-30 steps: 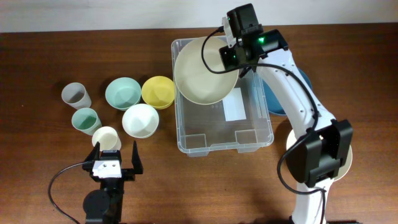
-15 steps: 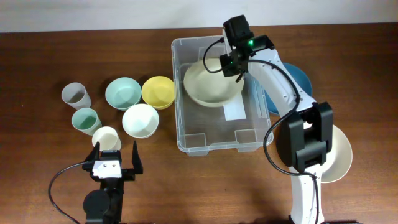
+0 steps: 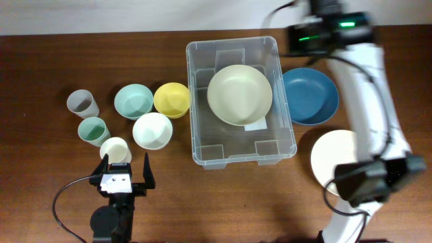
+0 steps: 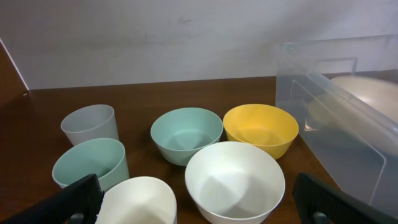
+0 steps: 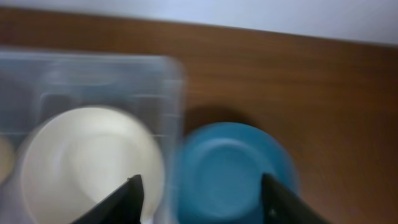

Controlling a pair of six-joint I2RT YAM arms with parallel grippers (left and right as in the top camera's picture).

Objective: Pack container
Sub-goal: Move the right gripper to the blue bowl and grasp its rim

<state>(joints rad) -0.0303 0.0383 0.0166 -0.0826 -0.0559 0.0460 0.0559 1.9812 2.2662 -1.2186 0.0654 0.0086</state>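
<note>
The clear container (image 3: 198, 108) stands at the table's middle, with a large cream bowl (image 3: 239, 94) lying flat inside it. My right gripper (image 5: 202, 200) hovers open and blurred above the container's right wall (image 5: 173, 106) and a blue plate (image 5: 231, 168), with nothing between its fingers. Seen from overhead, that gripper (image 3: 317, 32) is high at the back, right of the container. My left gripper (image 3: 126, 170) rests open at the front left, just in front of a cream cup (image 3: 115, 149). The left wrist view shows the container (image 4: 336, 130) at the right edge.
Left of the container stand a teal bowl (image 3: 132, 101), a yellow bowl (image 3: 171, 99), a white bowl (image 3: 150, 130), a grey cup (image 3: 82, 103) and a teal cup (image 3: 93, 130). The blue plate (image 3: 309, 96) lies right of the container. A cream plate (image 3: 332, 156) sits by the right arm's base.
My right gripper lowered the cream bowl into the container, opened and let it go, then drew up and off to the right. The left arm has not moved.
</note>
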